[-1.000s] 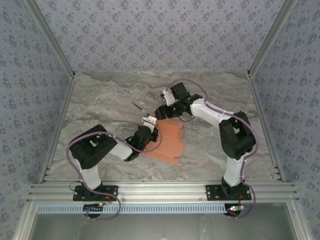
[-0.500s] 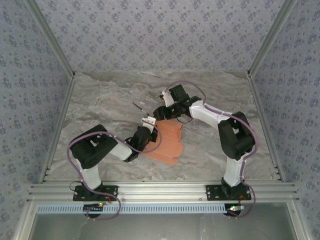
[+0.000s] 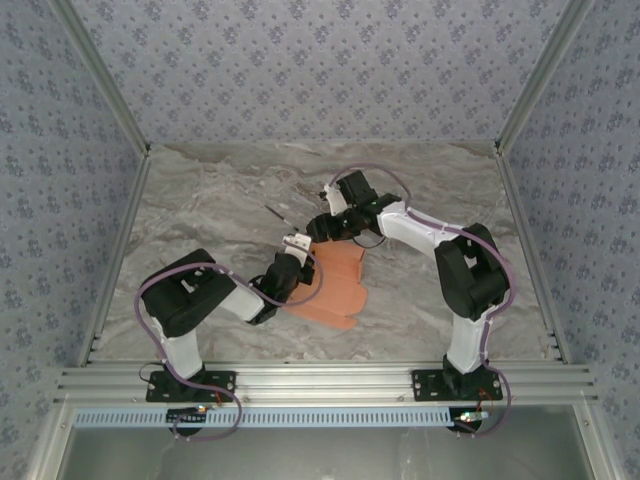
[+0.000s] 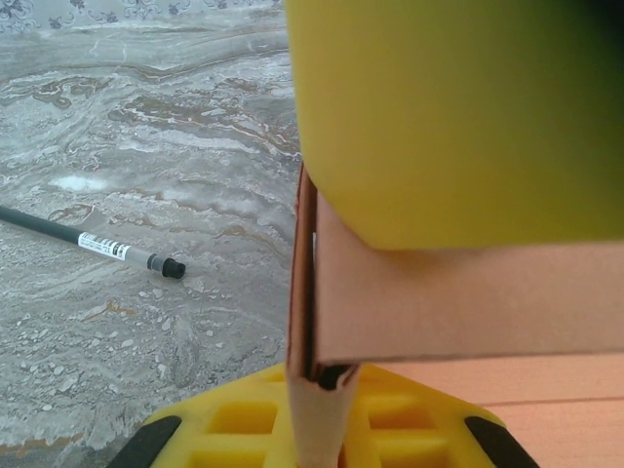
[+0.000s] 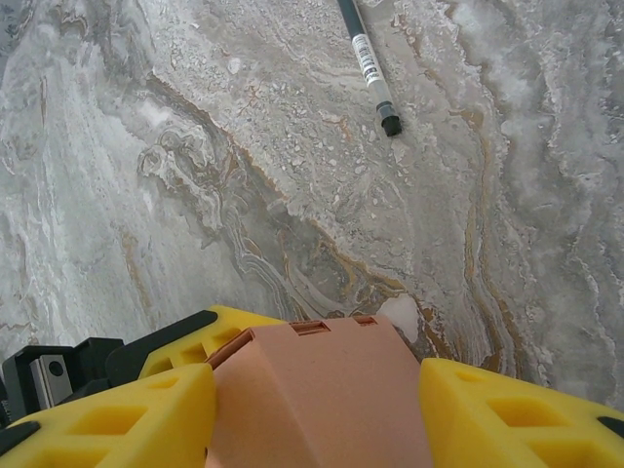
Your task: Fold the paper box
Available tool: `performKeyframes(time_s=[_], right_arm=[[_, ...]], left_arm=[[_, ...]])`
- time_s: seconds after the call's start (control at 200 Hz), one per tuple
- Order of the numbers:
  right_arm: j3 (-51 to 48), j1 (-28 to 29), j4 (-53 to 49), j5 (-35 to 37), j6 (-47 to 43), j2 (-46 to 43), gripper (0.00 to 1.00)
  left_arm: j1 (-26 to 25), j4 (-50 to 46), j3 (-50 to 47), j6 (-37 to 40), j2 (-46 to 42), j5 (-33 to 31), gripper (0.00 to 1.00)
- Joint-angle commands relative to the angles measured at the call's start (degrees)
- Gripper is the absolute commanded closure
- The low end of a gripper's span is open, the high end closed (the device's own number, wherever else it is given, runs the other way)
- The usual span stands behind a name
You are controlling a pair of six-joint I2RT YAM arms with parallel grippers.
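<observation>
The paper box (image 5: 312,414) is showing matt, smooth salmon cardboard between the right hand's (image 5: 317,369) matt yellow plastic fingers (image 5: 507,414); ahead of them the table (image 5: 146,195) is looking like smooth grey marble, and the pen (image 5: 369,63) is looking like smooth black plastic

The paper box (image 3: 338,288) lies mid-counter (image 3: 220,200); the pen (image 3: 278,215) lies at its 11 o'clock, left pincer (image 4: 322,307) at 11, right pincer (image 5: 317,375) at 12.

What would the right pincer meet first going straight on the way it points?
The box, already between its fingers; beyond that probably bare table, perhaps the pen farther on.
</observation>
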Motion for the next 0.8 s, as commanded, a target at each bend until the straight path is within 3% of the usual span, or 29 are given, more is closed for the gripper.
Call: performKeyframes(time_s=[0.0, 0.14, 0.475, 0.645, 0.795], right_arm=[[0.06, 0.63, -6.55, 3.52, 0.06, 2.52, 0.42], [1.53, -0.14, -6.99, 2.61, 0.37, 1.24, 0.41], [3.89, -4.78, -6.78, -1.66, 2.78, -6.11, 0.37], [0.87, -8.83, -6.76, -1.60, 3.35, -12.61, 0.36], [-2.94, -12.04, -8.30, 2.09, 2.67, -19.88, 0.36]], left_arm=[[-0.40, 3.20, -0.09, 0.59, 0.13, 1.02, 0.91], [-0.41, 2.98, -0.26, 0.65, -0.29, 0.91, 1.00], [-0.34, -0.13, 0.41, 0.30, -2.69, 1.13, 1.00], [-0.08, -7.19, 1.28, -1.29, -7.31, 1.02, 1.00], [1.74, -22.49, 4.70, -4.59, -14.11, 4.07, 1.00]])
